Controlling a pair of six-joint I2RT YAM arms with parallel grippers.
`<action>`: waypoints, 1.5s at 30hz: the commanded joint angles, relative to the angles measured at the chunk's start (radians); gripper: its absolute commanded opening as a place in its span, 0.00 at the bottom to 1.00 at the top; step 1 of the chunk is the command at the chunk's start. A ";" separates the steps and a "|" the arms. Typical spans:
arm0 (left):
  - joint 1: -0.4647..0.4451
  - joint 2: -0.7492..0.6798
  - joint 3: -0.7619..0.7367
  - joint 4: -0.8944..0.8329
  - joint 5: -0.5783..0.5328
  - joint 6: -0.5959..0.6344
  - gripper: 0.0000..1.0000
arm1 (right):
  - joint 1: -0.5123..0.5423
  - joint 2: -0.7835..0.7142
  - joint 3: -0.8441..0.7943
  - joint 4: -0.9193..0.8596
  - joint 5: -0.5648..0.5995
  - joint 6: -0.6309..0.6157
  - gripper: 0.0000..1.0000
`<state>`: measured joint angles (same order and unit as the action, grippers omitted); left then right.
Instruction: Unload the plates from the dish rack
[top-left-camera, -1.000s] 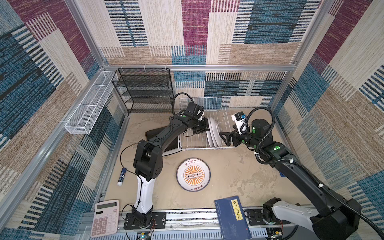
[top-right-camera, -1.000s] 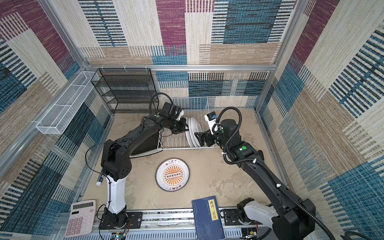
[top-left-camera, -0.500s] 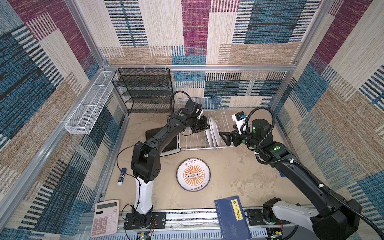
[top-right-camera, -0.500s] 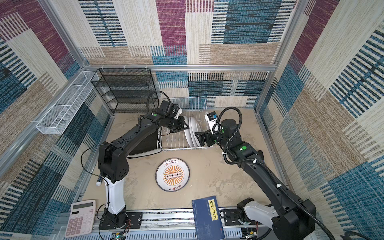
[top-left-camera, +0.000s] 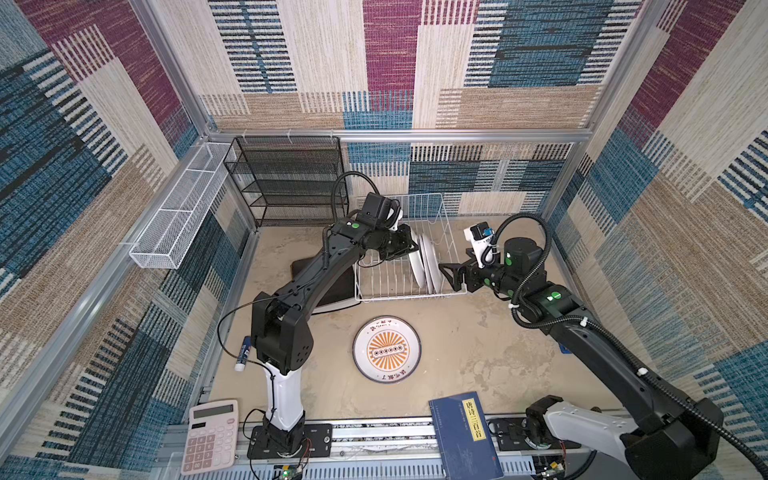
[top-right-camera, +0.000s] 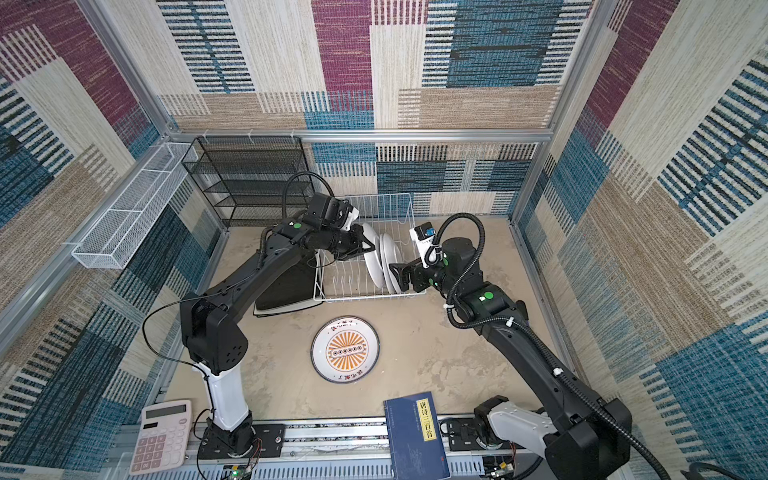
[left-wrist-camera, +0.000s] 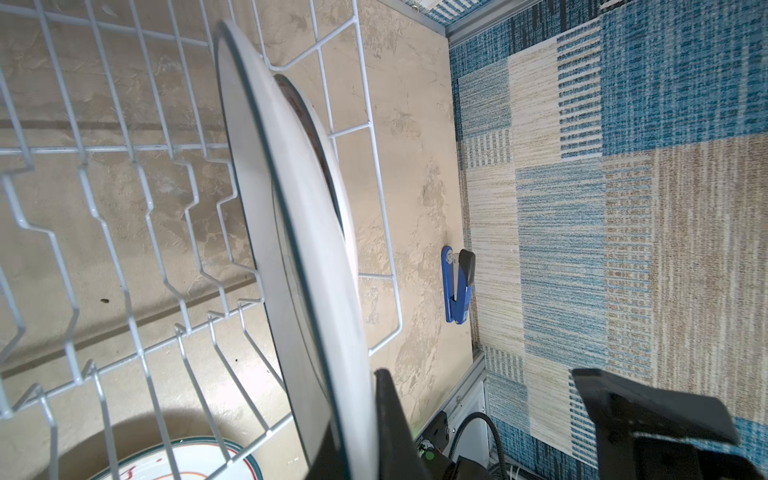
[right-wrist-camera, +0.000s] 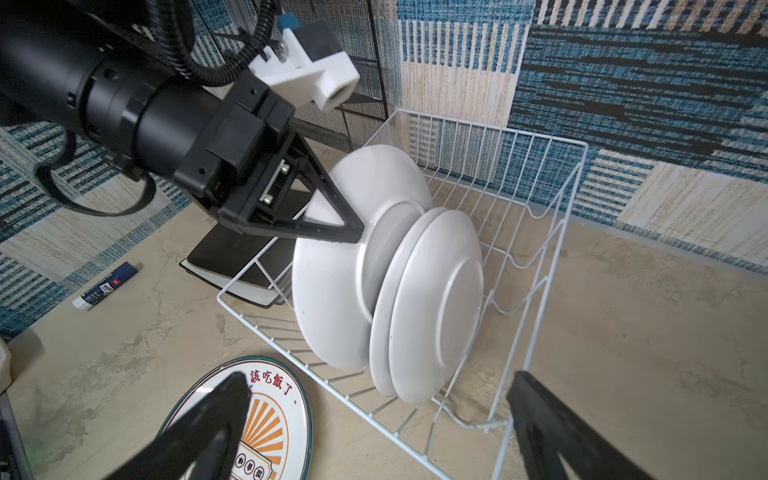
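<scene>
The white wire dish rack (top-left-camera: 399, 297) (top-right-camera: 370, 297) holds three round white plates on edge at its right end. My left gripper (top-left-camera: 411, 248) (top-right-camera: 370, 249) (left-wrist-camera: 361, 415) is shut on the top rim of the leftmost plate (right-wrist-camera: 332, 299) (top-left-camera: 415, 266), which leans away from the other two plates (right-wrist-camera: 440, 307). My right gripper (top-left-camera: 451, 276) (top-right-camera: 401, 278) (right-wrist-camera: 378, 380) stands open just outside the rack's right end, holding nothing. An orange sunburst plate (top-left-camera: 386, 348) (right-wrist-camera: 257, 419) lies flat in front of the rack. A black square plate (top-left-camera: 328, 286) tops a stack left of the rack.
A black mesh shelf unit (top-left-camera: 286, 178) stands at the back left and a white mesh trough (top-left-camera: 178, 216) hangs on the left wall. A calculator (top-left-camera: 212, 434), a blue book (top-left-camera: 467, 440) and a glue stick (top-left-camera: 242, 353) lie near the front. A blue stapler (left-wrist-camera: 457, 286) lies by the right wall.
The left arm has shifted a little while its gripper keeps hold of the plate's rim. The right arm has not moved.
</scene>
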<state>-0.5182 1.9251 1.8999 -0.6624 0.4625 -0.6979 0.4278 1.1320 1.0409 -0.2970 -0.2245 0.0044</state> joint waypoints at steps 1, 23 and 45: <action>0.003 -0.026 0.013 -0.031 -0.048 0.032 0.00 | 0.000 -0.004 0.013 0.035 0.011 0.020 0.99; 0.023 -0.171 -0.042 -0.030 -0.115 0.086 0.00 | -0.001 -0.022 0.010 0.074 -0.009 0.045 0.99; 0.012 -0.479 -0.246 0.106 -0.177 0.580 0.00 | -0.029 0.043 0.100 0.090 -0.128 0.233 0.99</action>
<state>-0.5007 1.4757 1.6711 -0.6426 0.2810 -0.2787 0.4061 1.1606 1.1145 -0.2348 -0.3164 0.1638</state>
